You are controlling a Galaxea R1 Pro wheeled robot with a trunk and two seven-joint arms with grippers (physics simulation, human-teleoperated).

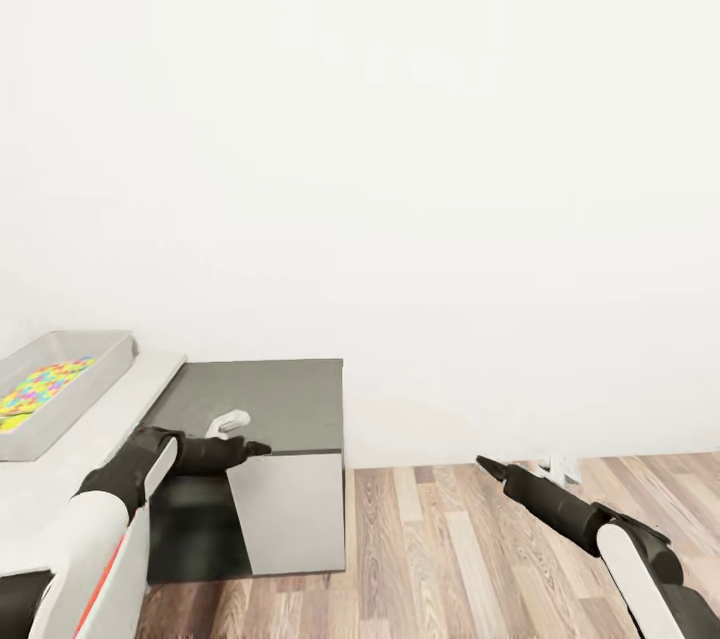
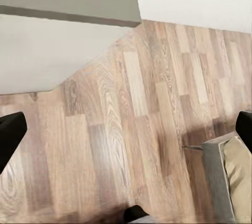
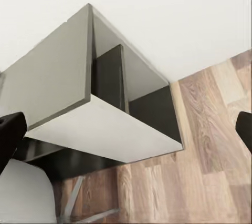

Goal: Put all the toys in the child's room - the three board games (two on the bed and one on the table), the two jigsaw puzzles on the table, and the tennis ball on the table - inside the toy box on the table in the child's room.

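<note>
toy box point(image 1: 95, 359) on table point(image 1: 120, 399) at far left, a jigsaw puzzle point(image 1: 42, 389) inside | left gripper point(image 1: 250, 448) nearer, box behind-left of it | both grippers, right point(image 1: 492, 465) too, spread, empty

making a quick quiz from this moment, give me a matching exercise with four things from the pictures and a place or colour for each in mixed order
Things:
1. toy box
2. jigsaw puzzle
3. side unit
4. floor

Descriptions:
A. wood planks
B. dark grey top, lower than the table and beside it, against the wall
C. light grey tray on the table
D. many-coloured pieces, lying inside the tray

Pairs: 1-C, 2-D, 3-B, 4-A
</note>
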